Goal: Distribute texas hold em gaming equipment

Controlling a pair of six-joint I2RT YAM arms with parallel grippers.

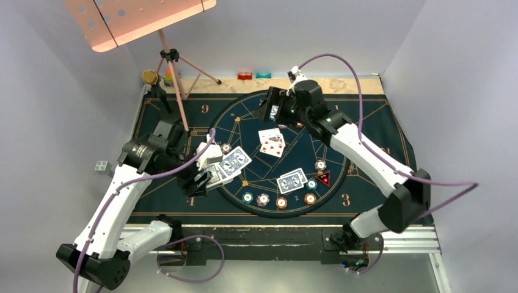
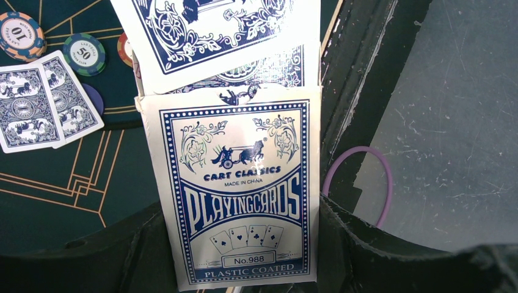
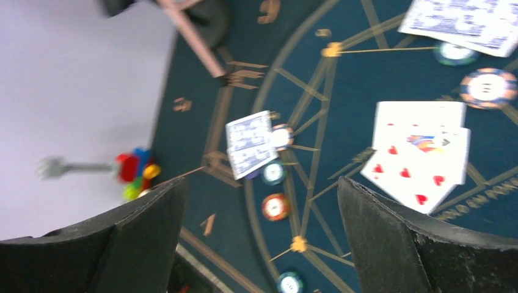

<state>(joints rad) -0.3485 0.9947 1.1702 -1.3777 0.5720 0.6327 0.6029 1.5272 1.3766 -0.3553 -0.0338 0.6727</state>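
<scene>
Clamping one card box [image 2: 235, 195], left gripper [image 1: 204, 177]; right gripper [image 3: 261, 195] apart, empty; four chips [image 1: 262, 199] near row; one red marker [image 1: 322, 179].

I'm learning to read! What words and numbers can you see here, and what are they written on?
"CART CLASSICS": card box
"MADE IN CHINA": card box
"PLAYINGCARDS": card box
"No.988": card box
"PLASTIC COATED": card box
"10": orange-and-blue chip
"50": teal chip
"9", "3": table mat
Print on the other chips and the red marker: too small or blurred.
</scene>
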